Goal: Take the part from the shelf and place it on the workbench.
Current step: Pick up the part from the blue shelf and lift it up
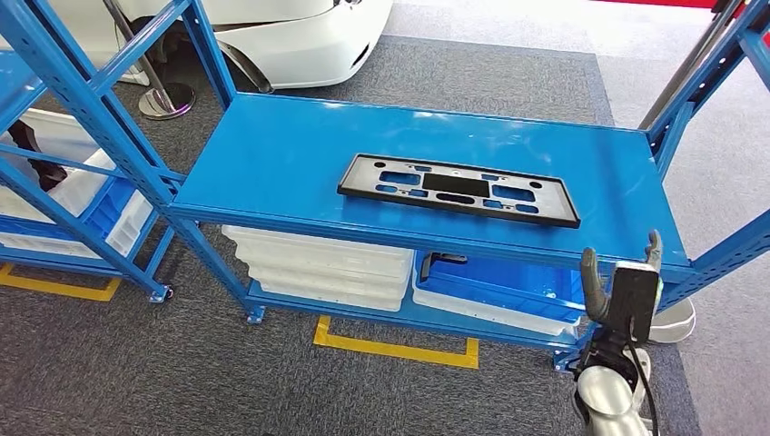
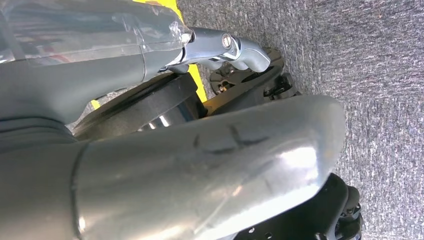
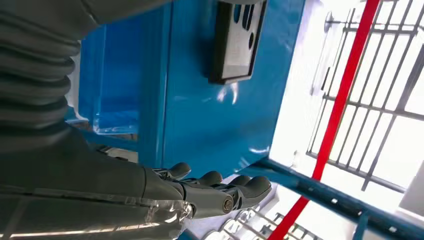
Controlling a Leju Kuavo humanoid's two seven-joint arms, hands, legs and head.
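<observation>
— Grey carpet [image 1: 182, 381], yellow floor tape [image 1: 395, 350], blue shelf [image 1: 272, 163] dead ahead. How far along are we?

— Barely started. I see the black part [image 1: 459, 189] lying flat on the top shelf, untouched. My right hand [image 1: 622, 282] is raised at the shelf's front edge, fingers spread, holding nothing — well short of the part.

— Left hand [image 2: 215, 47]?

— Hanging by the floor; it's open and empty.

— Any labels?

— None I can read.

You're looking at a matt black plastic part [image 1: 459, 189] lying on glossy blue-painted metal shelf [image 1: 272, 163]; rough grey carpet [image 1: 136, 372] at 6 o'clock.
</observation>
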